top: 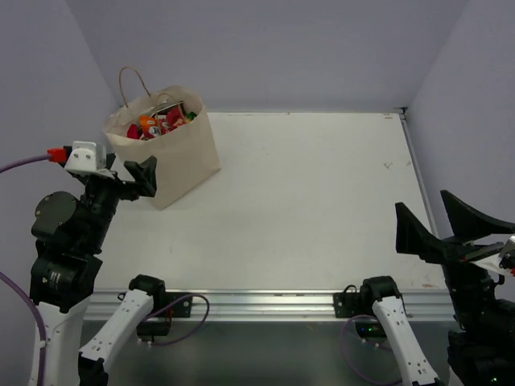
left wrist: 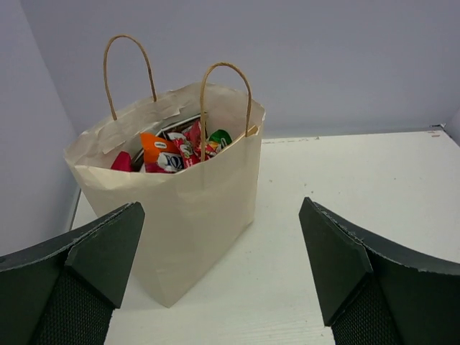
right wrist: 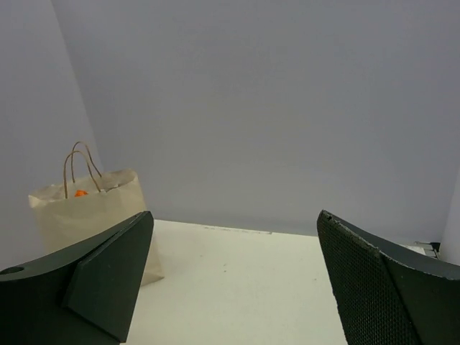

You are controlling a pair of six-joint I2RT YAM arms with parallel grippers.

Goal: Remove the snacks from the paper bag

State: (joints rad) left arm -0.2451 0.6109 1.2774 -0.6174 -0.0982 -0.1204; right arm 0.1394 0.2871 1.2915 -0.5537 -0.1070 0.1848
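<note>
Beyond the spread left pincer (left wrist: 221, 210) stands the paper bag (left wrist: 180, 230) — snacks (left wrist: 175, 152) inside.

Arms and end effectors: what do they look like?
White lower links and black joints on both arms. The left end effector and right end effector have black, wedge-shaped fingers with mesh-textured inner faces. A purple cable with a red plug runs to a white housing on the left wrist.

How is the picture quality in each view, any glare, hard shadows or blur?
Top external: soft, even light, no glare, only a faint shadow beside the paper bag on the table. Left wrist: bag and snacks sharp, the dark fingers in the foreground show little detail. Right wrist: dimmer and greyer, the bag small at the left.
</note>
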